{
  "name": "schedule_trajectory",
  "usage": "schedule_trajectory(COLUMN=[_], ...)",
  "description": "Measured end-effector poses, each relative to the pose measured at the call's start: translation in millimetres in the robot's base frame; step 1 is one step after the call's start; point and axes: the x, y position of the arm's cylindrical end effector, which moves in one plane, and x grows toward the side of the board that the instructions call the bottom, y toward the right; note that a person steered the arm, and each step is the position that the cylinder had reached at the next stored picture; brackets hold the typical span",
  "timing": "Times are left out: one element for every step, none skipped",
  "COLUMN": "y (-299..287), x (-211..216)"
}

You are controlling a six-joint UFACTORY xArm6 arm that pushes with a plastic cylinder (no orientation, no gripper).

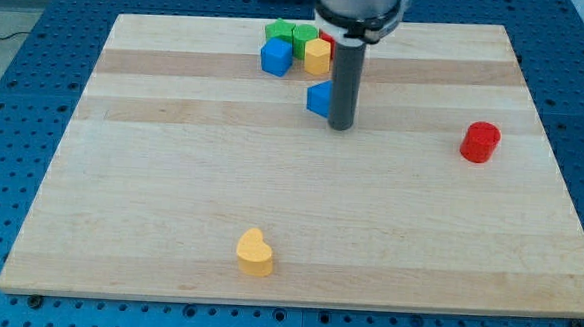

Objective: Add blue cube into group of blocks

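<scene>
A blue cube point(319, 98) sits near the view's top centre, partly hidden behind my rod. My tip point(341, 125) touches the board just to the cube's right and slightly below it. Above and to the left is a group of blocks: a blue block point(276, 57), a green block point(279, 32), a second green block point(304, 37), a yellow block point(318, 56) and a red block point(328, 38) partly hidden behind the rod. The blue cube lies a short gap below the yellow block.
A red cylinder point(480, 141) stands alone at the view's right. A yellow heart-shaped block point(254, 252) lies near the view's bottom centre. The wooden board point(170, 197) rests on a blue perforated table.
</scene>
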Motion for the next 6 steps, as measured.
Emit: schedule_trajectory(y=[-10.1, -10.1, -15.6, -53.0, -64.9, -46.6], x=[-10.7, -34.6, -31.4, -25.5, -35.6, -41.7])
